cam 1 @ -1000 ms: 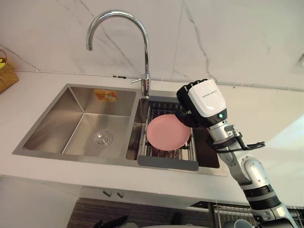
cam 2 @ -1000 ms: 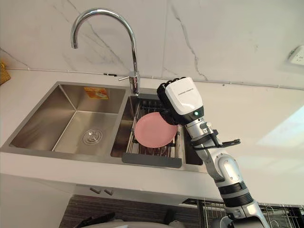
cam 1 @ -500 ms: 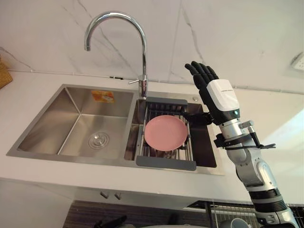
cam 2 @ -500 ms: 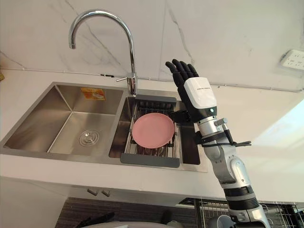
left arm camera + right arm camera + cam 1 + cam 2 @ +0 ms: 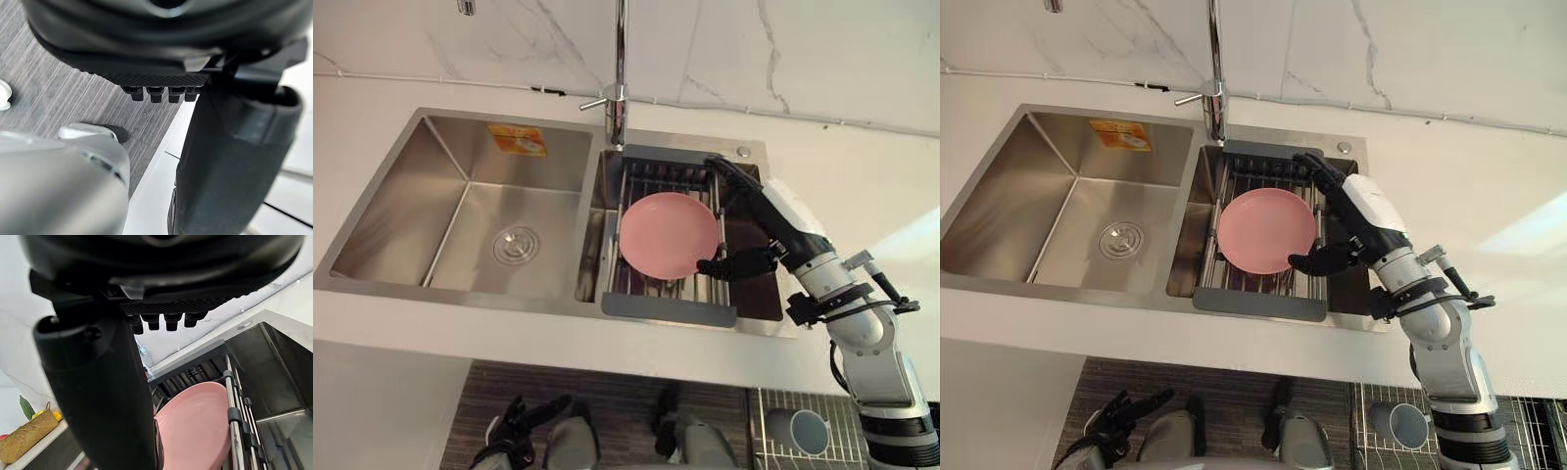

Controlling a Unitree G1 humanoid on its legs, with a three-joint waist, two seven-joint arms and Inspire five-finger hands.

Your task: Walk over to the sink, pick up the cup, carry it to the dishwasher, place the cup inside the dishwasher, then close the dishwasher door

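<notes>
Cup [image 5: 800, 431]: a grey cup is seen in a wire basket [image 5: 1528, 421] below the table's [image 5: 862, 176] front edge, on the robot's right, well apart from both hands.
Right hand [image 5: 1366, 211]: held low over the right side of the drying rack [image 5: 668, 309]. The fingers [image 5: 729, 176] are stretched straight toward the back wall and the thumb is spread to the near right edge of the plate [image 5: 671, 235]. Nothing is grasped, and contact with the plate cannot be told.
Left hand [image 5: 161, 54]: shown above the dark floor [image 5: 73, 98], fingers relaxed, nothing held.
Plate: pink, laid on the rack bars in the right basin.
Sink [image 5: 401, 215]: open room is given by the left basin, which holds only its drain.
Edges: the right basin is spanned front to back by the rack, and a narrow dark gap is left along the basin's right wall, under the hand.
Faucet [image 5: 620, 78]: set at the back rim between the basins, just behind the rack.
Table: a wide white stretch is left to the right of the sink.
</notes>
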